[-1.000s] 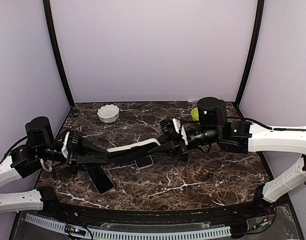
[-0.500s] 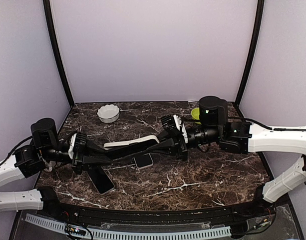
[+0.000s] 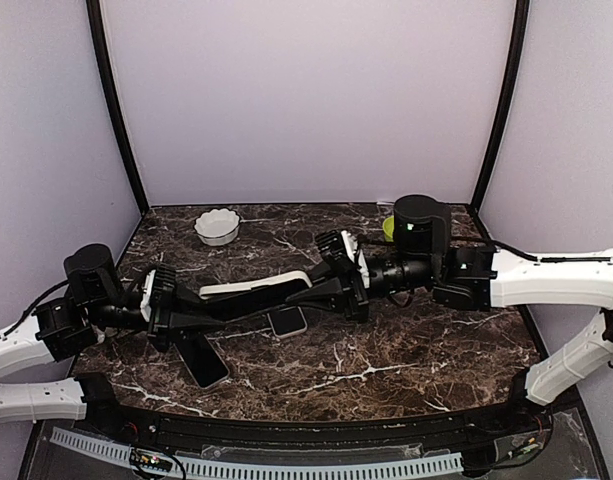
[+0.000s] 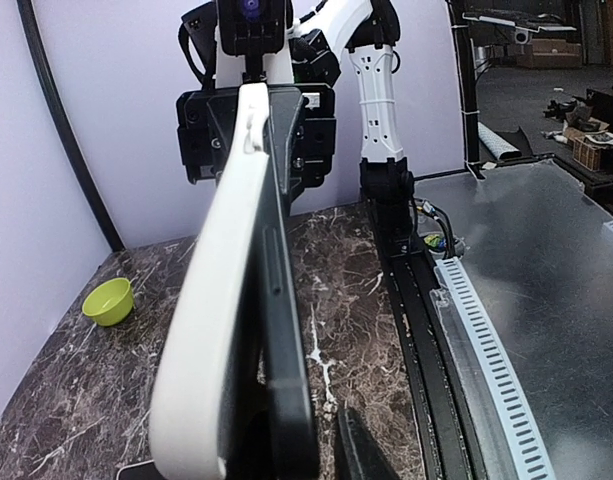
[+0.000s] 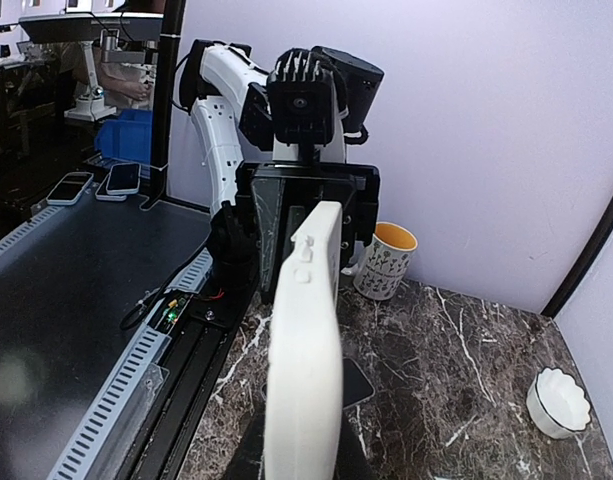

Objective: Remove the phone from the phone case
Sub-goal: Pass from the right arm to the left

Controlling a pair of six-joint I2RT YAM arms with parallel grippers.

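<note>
Holding the phone case point(image 3: 251, 288) up off the table point(image 3: 406, 350) between both arms, I have one claw at each end of it. My left claw point(image 3: 183, 318) is still closing on the left end. My right claw point(image 3: 321, 290) is clamped tight on the right end, where the white edge with its button bumps rises straight out from between my fingers.

The phone point(image 4: 281, 330) sits in the case as a dark slab parted from the white shell at the left end. From my left wrist I see both layers running away from me side by side, white on the left and dark on the right. Low in that view the layers spread apart, but I cannot be sure whether my left fingers pinch the dark slab alone or the shell with it.

What matters for the next move is the long axis. It runs from one claw to the other, left to right across the table, with the right end a little farther from my bases. The thing stands on edge, with the white back turned toward the far wall and the dark side toward me. Neither arm is nearer, since each owns an end.

I judge the separation must come by working the shell off sideways, across that axis, while the other claw keeps its end steady. Two spare handsets lie on the table below, one point(image 3: 201, 360) near my left claw and one point(image 3: 288, 322) under the middle of the span.
</note>
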